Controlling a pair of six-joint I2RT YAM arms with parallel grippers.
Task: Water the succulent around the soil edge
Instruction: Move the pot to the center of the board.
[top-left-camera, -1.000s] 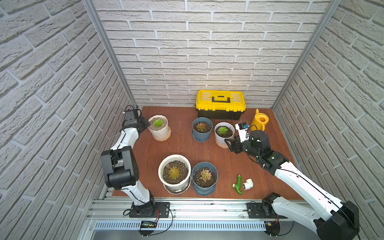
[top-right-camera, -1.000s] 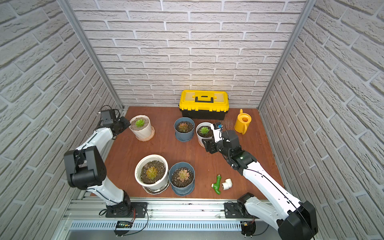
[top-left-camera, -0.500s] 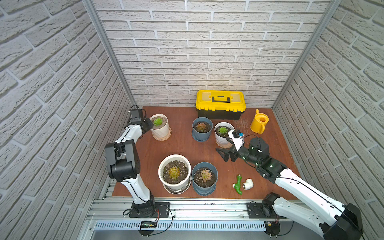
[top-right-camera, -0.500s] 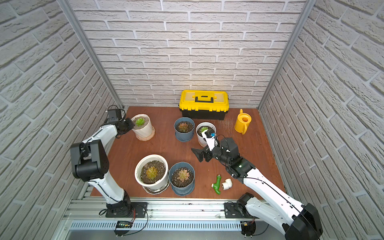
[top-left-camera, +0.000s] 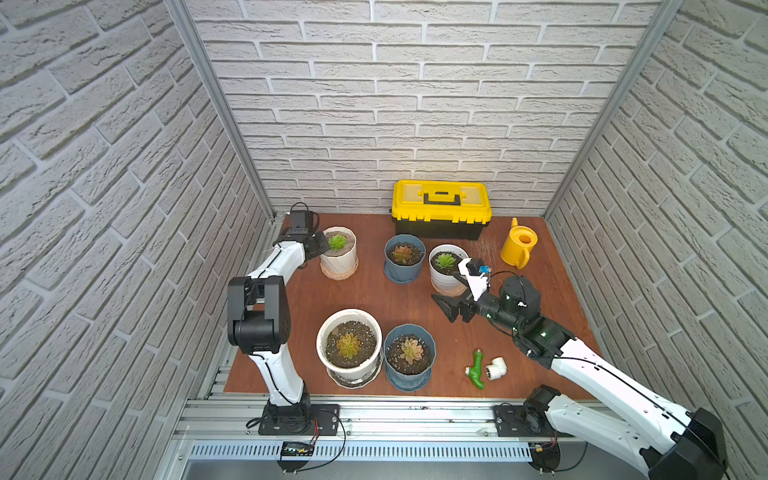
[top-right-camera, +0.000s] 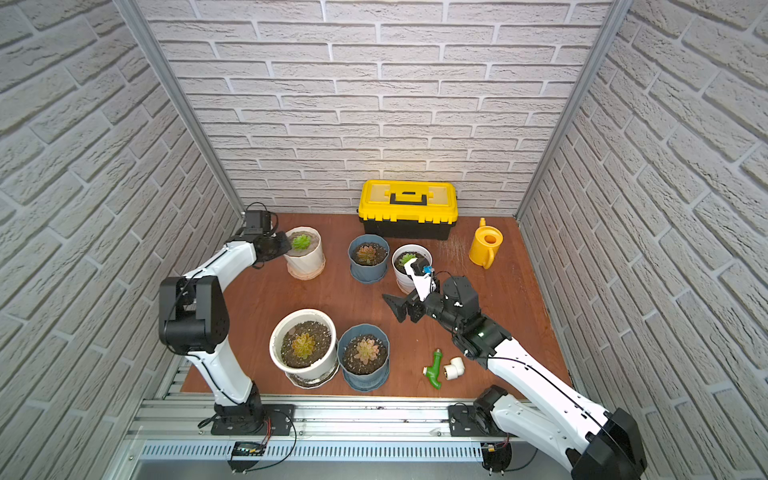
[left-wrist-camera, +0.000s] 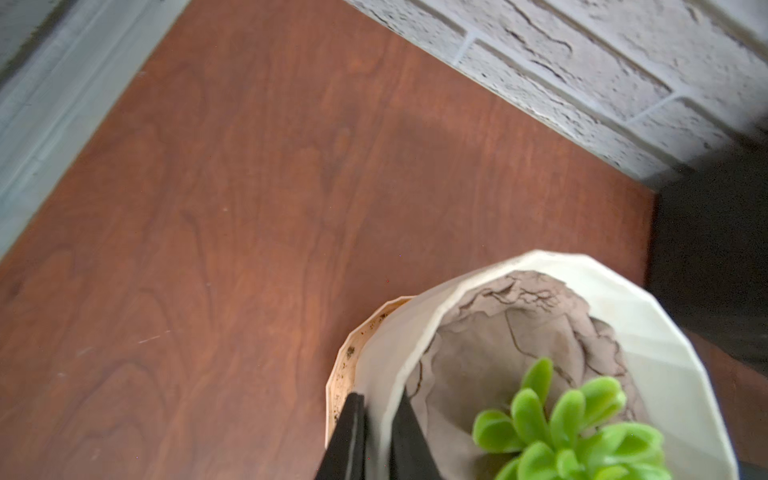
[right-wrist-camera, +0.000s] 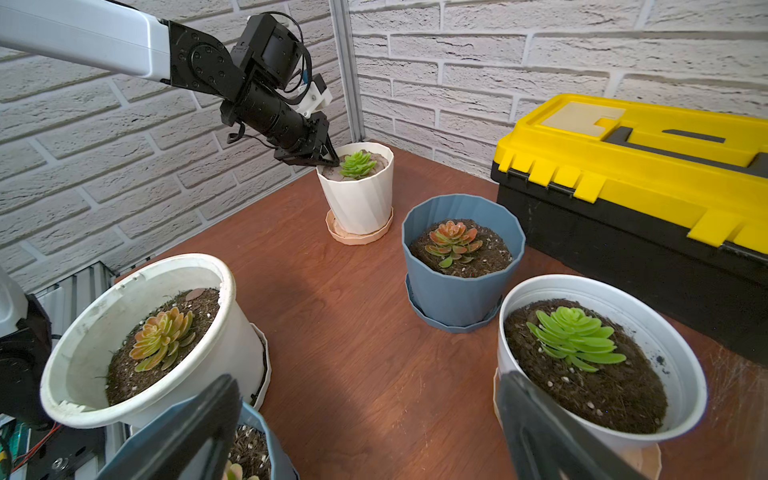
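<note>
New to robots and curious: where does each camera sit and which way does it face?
Top views: high in front, looking down on the brown wooden table; both arms show.
Left wrist: on the left arm, looking down past its jaws, shut on the ribbed cream pot's rim.
Right wrist: on the right arm, looking between its open jaws toward the left arm.
Shared: both wrist views show that pot.

left arm (top-left-camera: 277, 262) stretched forward, left pincer (left-wrist-camera: 380, 401) clamped tight; right arm (top-left-camera: 592, 374) extended, right pincer (right-wrist-camera: 368, 388) spread wide.
</note>
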